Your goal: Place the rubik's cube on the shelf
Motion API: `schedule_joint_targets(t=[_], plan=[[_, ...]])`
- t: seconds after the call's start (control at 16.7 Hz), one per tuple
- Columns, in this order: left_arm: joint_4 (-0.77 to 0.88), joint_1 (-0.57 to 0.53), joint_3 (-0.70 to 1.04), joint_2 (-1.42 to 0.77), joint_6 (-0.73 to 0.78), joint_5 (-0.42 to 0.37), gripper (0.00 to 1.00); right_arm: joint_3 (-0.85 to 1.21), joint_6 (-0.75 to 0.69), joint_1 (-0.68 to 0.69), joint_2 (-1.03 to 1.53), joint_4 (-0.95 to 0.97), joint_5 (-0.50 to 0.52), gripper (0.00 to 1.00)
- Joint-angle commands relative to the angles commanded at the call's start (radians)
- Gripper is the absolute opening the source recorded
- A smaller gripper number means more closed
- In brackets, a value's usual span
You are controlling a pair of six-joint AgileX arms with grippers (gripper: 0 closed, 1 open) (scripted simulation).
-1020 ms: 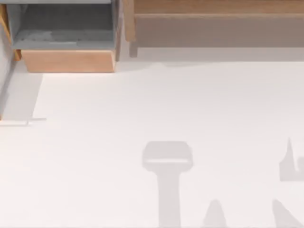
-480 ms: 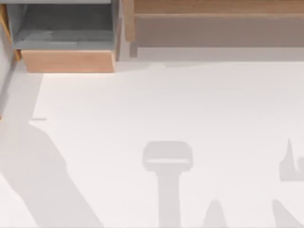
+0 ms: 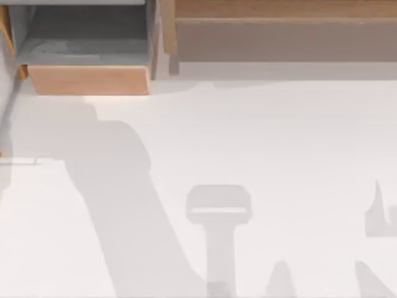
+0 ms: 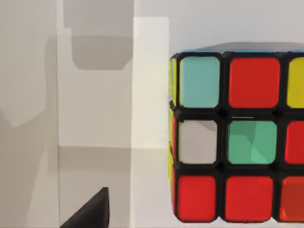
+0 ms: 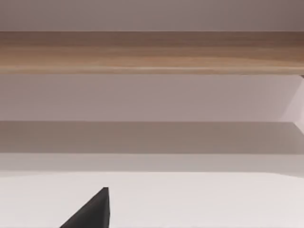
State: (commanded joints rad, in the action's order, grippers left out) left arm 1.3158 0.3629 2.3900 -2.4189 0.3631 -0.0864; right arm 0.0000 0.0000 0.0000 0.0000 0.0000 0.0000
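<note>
The shelf (image 3: 285, 9) runs along the tabletop's (image 3: 260, 143) far edge, from the middle to the far right corner: a light wood ledge over a grey-brown front panel. Beside it, at the far left corner, sits a wooden box (image 3: 90, 79) with a grey inside. Broad grey shadows lie over the white tabletop in the top view, one wide band slanting from the box toward the near edge, others near the middle and the right edge.

In the left wrist view the cube (image 4: 237, 137) stands on the white surface, close to the camera, its facing side showing red, green, white and pale blue stickers between black lines; a yellow side shows at its edge. A dark fingertip (image 4: 90, 211) of the left claw shows near the cube, apart from it. Whether the left claw is open or closed cannot be told, and it has hold of nothing that can be seen.

The right wrist view faces the shelf (image 5: 152, 52), wood ledge above and panel below, with one dark fingertip (image 5: 90, 211) of the right claw showing over the tabletop. Its opening cannot be told either.
</note>
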Motion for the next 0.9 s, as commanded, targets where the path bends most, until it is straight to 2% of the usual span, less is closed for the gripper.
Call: schedule_joint_targets(t=[0.48,0.9], plan=[[0.032,-0.011,0.011,-0.018,-0.012,0.011,1.0,0.0,0.0,0.0,0.0,0.0,0.0,1.0],[-0.126,-0.027,-0.065,-0.099,-0.024,0.013,1.0,0.0,0.0,0.0,0.0,0.0,0.0,1.0]])
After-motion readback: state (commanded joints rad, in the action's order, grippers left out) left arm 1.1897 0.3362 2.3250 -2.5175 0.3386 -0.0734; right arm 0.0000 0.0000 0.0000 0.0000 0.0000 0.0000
